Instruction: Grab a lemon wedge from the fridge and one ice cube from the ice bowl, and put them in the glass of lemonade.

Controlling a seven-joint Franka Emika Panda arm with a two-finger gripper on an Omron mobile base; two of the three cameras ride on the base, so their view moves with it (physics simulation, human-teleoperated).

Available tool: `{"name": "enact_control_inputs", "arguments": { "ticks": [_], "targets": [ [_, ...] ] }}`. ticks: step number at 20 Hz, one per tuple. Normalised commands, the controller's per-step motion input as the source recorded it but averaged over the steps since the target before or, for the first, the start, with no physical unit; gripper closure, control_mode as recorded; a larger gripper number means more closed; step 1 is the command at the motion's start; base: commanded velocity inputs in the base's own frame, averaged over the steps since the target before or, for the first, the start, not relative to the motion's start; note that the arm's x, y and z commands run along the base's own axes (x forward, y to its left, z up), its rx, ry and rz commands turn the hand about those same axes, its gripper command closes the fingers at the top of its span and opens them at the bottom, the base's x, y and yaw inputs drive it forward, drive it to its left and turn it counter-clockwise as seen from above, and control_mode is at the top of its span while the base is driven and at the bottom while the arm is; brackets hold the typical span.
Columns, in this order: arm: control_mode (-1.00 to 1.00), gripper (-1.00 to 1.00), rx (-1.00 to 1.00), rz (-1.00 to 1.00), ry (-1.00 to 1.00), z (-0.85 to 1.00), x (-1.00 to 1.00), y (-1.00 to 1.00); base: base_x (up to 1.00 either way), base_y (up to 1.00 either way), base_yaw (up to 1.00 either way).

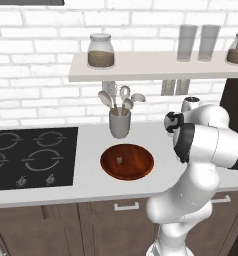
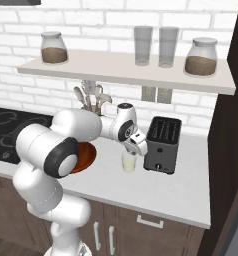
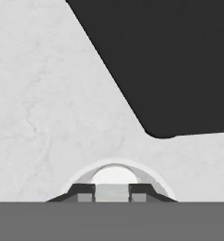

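**End effector poised over the lemonade glass beside the toaster**

The white arm's end effector [image 2: 132, 151] hangs directly above the small short clear tumbler of pale yellow liquid [image 2: 128, 163], which stands on the pale grey desk [image 2: 181, 192] just at nine o'clock of the black box-shaped toaster [image 2: 162, 144]. In the hand view the two dark fingertips [image 3: 84, 192] sit over the glass's round rim [image 3: 117, 167], with a pale translucent block, seemingly the tiny ice cube [image 3: 112, 193], clamped between them; the jaws stand narrowly apart on it. The toaster's dark body [image 3: 170, 61] fills the two o'clock part of that view.

The round shallow reddish-brown wooden bowl [image 1: 127, 161] rests on the desk at three o'clock of the black cooktop [image 1: 31, 156], with one tiny pale cube [image 1: 121, 160] lying near its centre. A grey utensil cup [image 1: 119, 123] holding spoons and a whisk stands at twelve o'clock of the bowl. On the white wall shelf [image 2: 126, 71] stand two tall clear glasses [image 2: 143, 45] between two lidded jars of brown grains [image 2: 54, 48].
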Motion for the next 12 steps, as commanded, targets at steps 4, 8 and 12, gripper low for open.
{"name": "enact_control_inputs", "arguments": {
  "ticks": [4,8,12],
  "targets": [
    [-1.00,1.00,0.00,0.00,0.00,0.01,0.00,0.01,0.00,0.00,0.00],
    [-1.00,1.00,0.00,0.00,0.00,0.00,-0.04,0.02,0.00,0.00,0.00],
    [-1.00,1.00,0.02,0.00,-0.02,0.11,-0.21,0.00,0.00,0.00,0.00]
  ]
}}
